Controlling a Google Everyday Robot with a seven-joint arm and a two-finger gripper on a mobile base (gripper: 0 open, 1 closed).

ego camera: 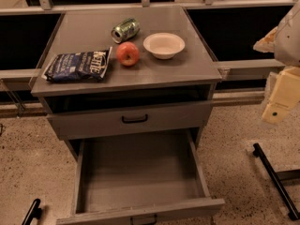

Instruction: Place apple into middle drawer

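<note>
Apple (127,54), small, round, red-orange with a yellowish patch, up on top of the grey desk (197,67), around the middle of the surface and nearer its front edge. Just behind it, a green soda can (125,30) lying on its side. Close by, toward the right of the view, a shallow white bowl (164,45), upright, near the apple but not touching. On the other side, a dark blue crinkled chip bag (78,65) lying flat, its end just beside the apple. Below the desktop, a dark gap, then a flat grey drawer front (89,124) with a black bar handle (135,119). Lower still and pulled far out toward the camera: the middle drawer (140,172), a wide shallow grey box with low side walls, a thick front panel and a bare grey floor. Apple well apart from it, up above and farther back. Over at the right edge of the view, the cream-coloured end effector (277,100), hanging in the air beside the desk higher than the desktop, touching nothing, well away from the apple. Released or clenched? Released, fully open. Underneath it all, pale speckled flooring (28,163).
</note>
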